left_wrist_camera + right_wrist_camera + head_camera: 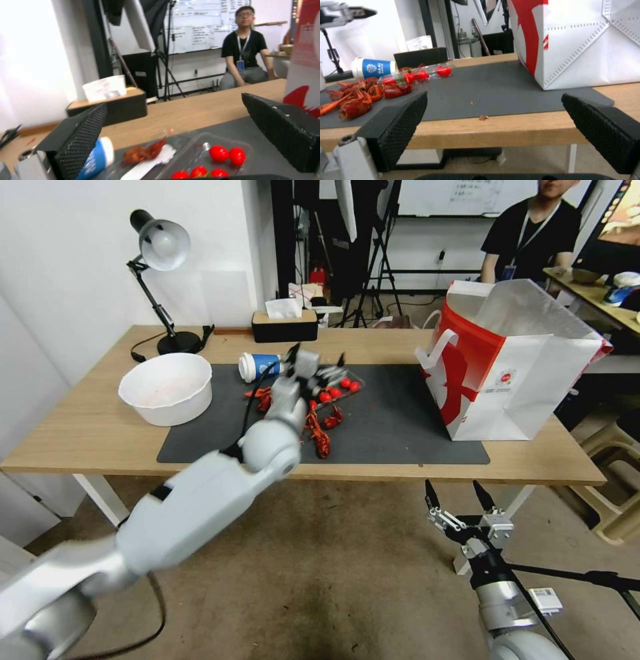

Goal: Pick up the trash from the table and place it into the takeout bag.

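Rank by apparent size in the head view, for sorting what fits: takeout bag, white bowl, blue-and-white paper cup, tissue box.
1. takeout bag
2. white bowl
3. tissue box
4. blue-and-white paper cup, partly hidden by the left pincer, so 3 and 4 are unsure.

The left arm stretches from the lower left of the frame up toward the centre, its left gripper [317,361] near the middle with jaws spread wide. The right gripper [460,499] sits low at the lower right, pointing upward, jaws likewise apart and holding nothing.

Lab/studio w/ whiteboard [200,27], light-stand tripods [380,267] (desk lamp [160,253] too).
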Robot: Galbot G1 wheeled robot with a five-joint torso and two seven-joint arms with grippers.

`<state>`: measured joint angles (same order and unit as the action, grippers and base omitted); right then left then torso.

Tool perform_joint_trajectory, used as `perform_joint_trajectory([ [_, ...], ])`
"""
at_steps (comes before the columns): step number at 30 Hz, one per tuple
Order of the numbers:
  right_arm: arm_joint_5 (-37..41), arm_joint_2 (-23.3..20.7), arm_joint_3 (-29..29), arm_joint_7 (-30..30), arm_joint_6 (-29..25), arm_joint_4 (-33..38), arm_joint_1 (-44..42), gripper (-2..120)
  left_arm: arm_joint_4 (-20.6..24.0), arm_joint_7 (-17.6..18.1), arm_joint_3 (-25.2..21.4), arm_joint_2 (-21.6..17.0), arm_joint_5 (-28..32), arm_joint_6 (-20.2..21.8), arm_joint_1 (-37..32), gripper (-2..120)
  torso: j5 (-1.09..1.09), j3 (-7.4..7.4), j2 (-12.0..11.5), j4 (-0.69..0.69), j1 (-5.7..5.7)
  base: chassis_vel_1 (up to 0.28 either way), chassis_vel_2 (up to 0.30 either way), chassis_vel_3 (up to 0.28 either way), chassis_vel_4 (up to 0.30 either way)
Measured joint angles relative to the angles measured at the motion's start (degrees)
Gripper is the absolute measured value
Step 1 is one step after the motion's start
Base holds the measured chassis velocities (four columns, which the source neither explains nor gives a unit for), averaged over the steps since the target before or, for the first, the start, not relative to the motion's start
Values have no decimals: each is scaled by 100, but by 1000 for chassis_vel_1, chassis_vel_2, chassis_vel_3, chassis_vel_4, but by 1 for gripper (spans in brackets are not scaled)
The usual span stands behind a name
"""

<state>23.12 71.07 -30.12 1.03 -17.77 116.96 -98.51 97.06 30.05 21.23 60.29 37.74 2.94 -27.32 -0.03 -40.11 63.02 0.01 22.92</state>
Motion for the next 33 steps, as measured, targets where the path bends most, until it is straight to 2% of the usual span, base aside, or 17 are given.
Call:
perform_joint_trajectory([
  [7, -1, -7, 8, 1, 7, 0, 12, 100, 90, -42, -213, -39, -50, -29, -244, 100, 3, 0, 0, -1, 0, 0, 0, 0, 0],
  [9, -5, -19, 24, 1, 7, -12, 34, 100, 175, -82, -596, -51, -245, -76, -668, 100, 2, 0, 0, -2, 0, 0, 0, 0, 0],
  [10, -5, -19, 24, 1, 7, -12, 34, 100, 175, -82, -596, -51, -245, -76, -668, 100, 2, 0, 0, -2, 0, 0, 0, 0, 0],
  [14, -7, -31, 40, 1, 11, -23, 54, 100, 523, -120, -1286, -89, -491, -109, -1480, 100, 3, 0, 0, -4, 0, 0, 0, 0, 0],
  [15, -7, -31, 40, 1, 11, -23, 54, 100, 523, -120, -1286, -89, -491, -109, -1480, 100, 3, 0, 0, -4, 0, 0, 0, 0, 0],
  [18, -4, -73, 63, 1, 22, -33, 83, 100, 829, -205, -1780, -250, -729, -152, -2173, 100, 2, 1, 0, 0, 0, 0, 0, 0, 0],
  [19, -4, -73, 63, 1, 22, -33, 83, 100, 829, -205, -1780, -250, -729, -152, -2173, 100, 2, 1, 0, 0, 0, 0, 0, 0, 0],
  [23, 15, -103, 67, 9, 39, -39, 132, 100, 1191, -466, -2377, -405, -1082, -387, -3076, 100, 3, 0, 0, -2, 0, 0, 0, 0, 0],
  [24, 15, -103, 67, 9, 39, -39, 132, 100, 1191, -466, -2377, -405, -1082, -387, -3076, 100, 3, 0, 0, -2, 0, 0, 0, 0, 0],
  [26, 26, -112, 68, 14, 51, -39, 171, 100, 1386, -494, -2734, -385, -1342, -559, -3759, 100, 2, 0, 0, -1, 0, 0, 0, 0, 0],
  [28, 26, -115, 67, 17, 55, -39, 177, 100, 1510, -495, -2926, -334, -1534, -720, -4251, 100, 2, 1, 0, -1, -1, 0, 0, 0, 0],
  [33, 1, -107, 66, 20, 51, -39, 122, 100, 1670, -483, -3133, -246, -1753, -850, -4760, 100, 2, 0, 0, -1, -1, 0, 0, 0, 0],
])
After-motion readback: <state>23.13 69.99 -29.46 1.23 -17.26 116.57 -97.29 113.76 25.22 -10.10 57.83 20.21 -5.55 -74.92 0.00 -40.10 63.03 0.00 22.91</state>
